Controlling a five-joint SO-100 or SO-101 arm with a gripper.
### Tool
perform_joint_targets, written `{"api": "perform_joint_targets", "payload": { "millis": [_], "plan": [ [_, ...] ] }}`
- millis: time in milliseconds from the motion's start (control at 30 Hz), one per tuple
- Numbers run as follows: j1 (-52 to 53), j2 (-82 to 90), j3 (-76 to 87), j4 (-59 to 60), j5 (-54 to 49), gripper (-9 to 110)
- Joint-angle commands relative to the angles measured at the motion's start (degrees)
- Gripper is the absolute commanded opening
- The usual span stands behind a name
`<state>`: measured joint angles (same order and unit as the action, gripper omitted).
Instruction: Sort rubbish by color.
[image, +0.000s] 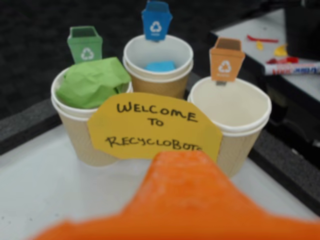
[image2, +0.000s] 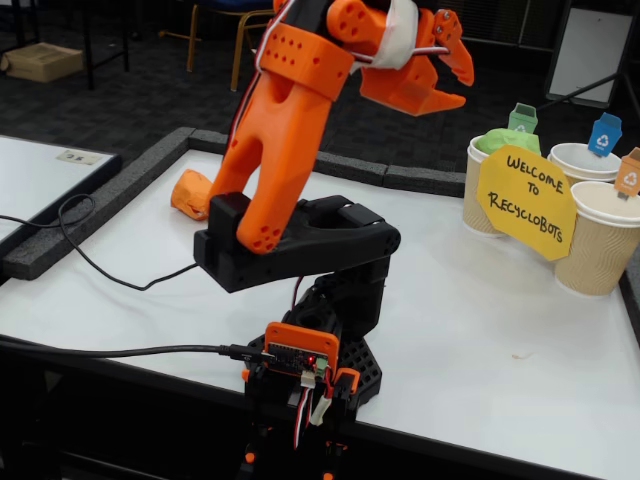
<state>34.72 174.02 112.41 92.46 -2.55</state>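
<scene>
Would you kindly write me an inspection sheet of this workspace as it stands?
Surface: white table, dark foam border.
Job's things: green wad sits in the cup with the green tag; blue wad in the cup with the blue tag; orange wad lies on the table behind the arm; the cup with the orange tag is empty.
Clutter: yellow sign leaning on the cups.
Grippers: gripper raised, holding nothing; open or shut cannot be told.
Cables: black cable across the table; another to the board at the base.
Surroundings: neighbouring tables, marker, chair legs.
</scene>
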Motion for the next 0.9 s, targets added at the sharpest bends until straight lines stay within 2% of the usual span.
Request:
{"api": "perform_joint_targets", "payload": {
  "millis": [0,267,600,867],
  "plan": [
    [1.58,0.18,-1.32,-2.81,-1.14,0],
    [-0.26,-1.05,-0.79,-5.45,-1.14,0],
    [-20.57,-2.11,0.97,-5.45,-1.05,0],
    [-40.78,-3.43,3.16,-6.59,-1.14,0]
  ]
}}
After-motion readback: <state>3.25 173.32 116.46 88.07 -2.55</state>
